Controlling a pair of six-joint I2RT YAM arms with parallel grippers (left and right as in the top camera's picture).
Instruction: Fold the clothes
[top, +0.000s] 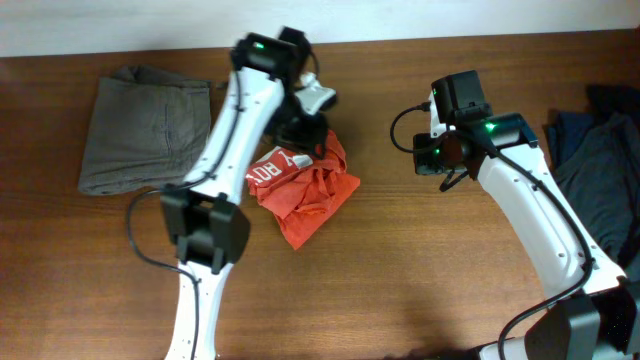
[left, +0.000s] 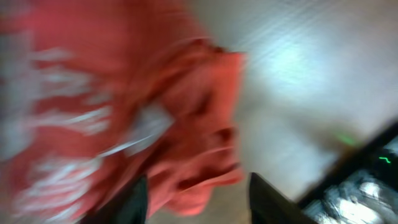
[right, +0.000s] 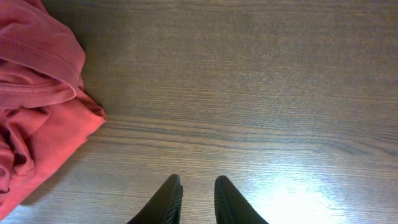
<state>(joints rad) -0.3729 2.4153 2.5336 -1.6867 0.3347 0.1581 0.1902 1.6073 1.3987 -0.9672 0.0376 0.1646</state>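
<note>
**Red shirt bunched at mid-table**

From above, the crumpled orange-red fabric T-shirt (top: 305, 190) lies on the brown wooden table (top: 420, 260), beneath the left arm; left wrist view, blurred: left pincer (left: 198, 183) released, fingers spread beside the shirt; right wrist view: right pincer (right: 198, 180) slightly parted, empty, apart from the shirt.

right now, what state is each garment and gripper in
orange-red t-shirt with white lettering: crumpled, unfolded
grey-brown fabric garment: folded flat
dark blue-grey fabric garments: heaped, unfolded
left gripper: open, at the t-shirt
right gripper: slightly open, empty
</note>
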